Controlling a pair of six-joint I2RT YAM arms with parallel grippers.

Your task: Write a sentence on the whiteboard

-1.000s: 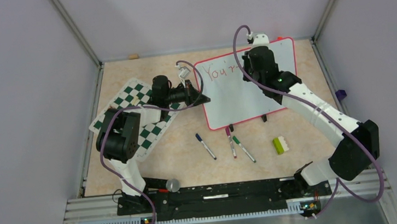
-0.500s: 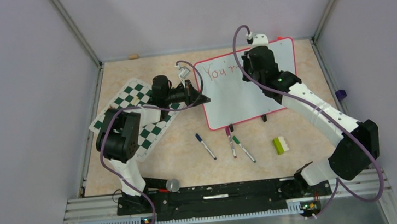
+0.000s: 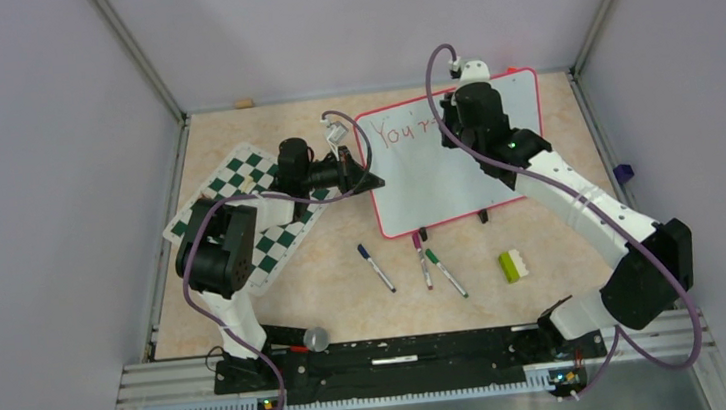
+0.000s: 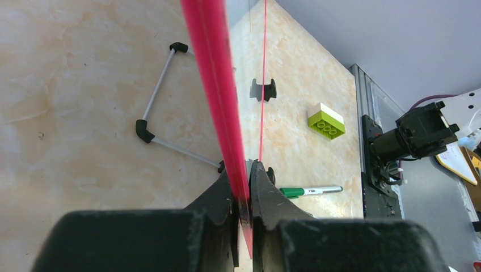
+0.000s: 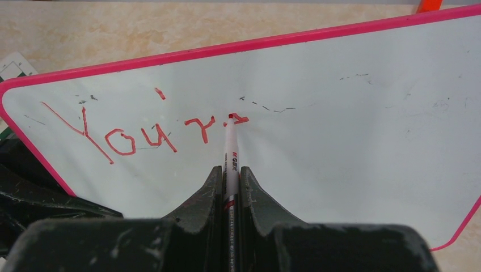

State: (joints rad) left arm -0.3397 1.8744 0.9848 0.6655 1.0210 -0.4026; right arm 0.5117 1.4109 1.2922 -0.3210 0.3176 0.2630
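We are working on the whiteboard [image 3: 437,183], which is sitting toward the 1 o'clock part of the table and appears to be propped up on its small feet. Our left gripper [image 4: 244,173] is pinching the board's pink frame at its 9 o'clock edge, with the jaws pressed together on either side of the thin rim. Our right gripper [image 5: 230,175] is clamping a red marker [image 5: 230,150]. The marker's tip is touching the glossy face at the gripper's 12 o'clock, just past the red letters "You'r" [image 5: 130,136].

We are judging the sentence as barely begun, so most of the risk is lying ahead:

- **Board swinging:** We are steadying the board by one narrow strip of frame, so pressing the marker too hard could swing it about that clamp or tip it backward.
- **Marker sliding:** The slim marker could slide or twist between the jaws during a sideways stroke, leaving gaps or crooked letters.
- **Line drifting:** The writing could drift toward 6 o'clock as we are moving toward the 3 o'clock edge.
- **Smearing:** Our wrist or its cable could smear fresh ink.

The loose pens [image 3: 423,259] are lying near the board's 6 o'clock edge, well apart from the stroke.
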